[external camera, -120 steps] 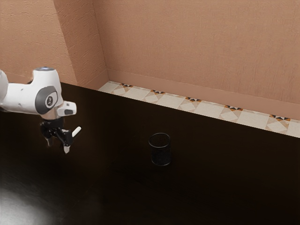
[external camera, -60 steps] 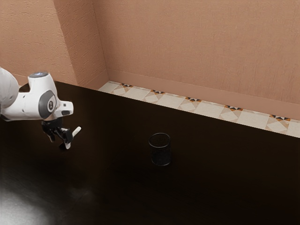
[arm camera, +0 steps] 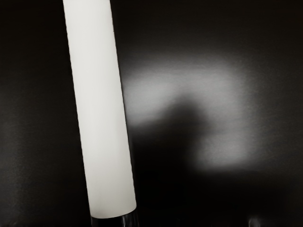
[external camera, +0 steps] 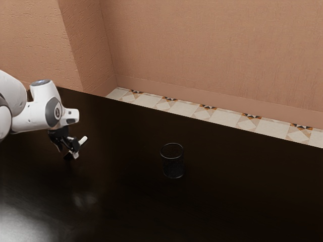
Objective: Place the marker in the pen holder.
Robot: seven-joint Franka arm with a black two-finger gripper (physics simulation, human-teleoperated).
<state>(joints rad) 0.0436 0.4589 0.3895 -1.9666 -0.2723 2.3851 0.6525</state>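
Marker [external camera: 84, 140] sits right at the end effector [external camera: 71, 150], whose opening I cannot judge; the wrist view adds black beyond its white length. The exterior view shows the upright pen holder [external camera: 173, 166], well apart from the end effector, its inside too dark to read.

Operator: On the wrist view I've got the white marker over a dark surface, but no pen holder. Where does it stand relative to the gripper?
Observer: The pen holder stands upright on the table, off toward the exterior view's right from the gripper.
Operator: And which way does the marker's white end point, seen from outside?
Observer: It juts out beside the gripper, toward the exterior view's upper right.
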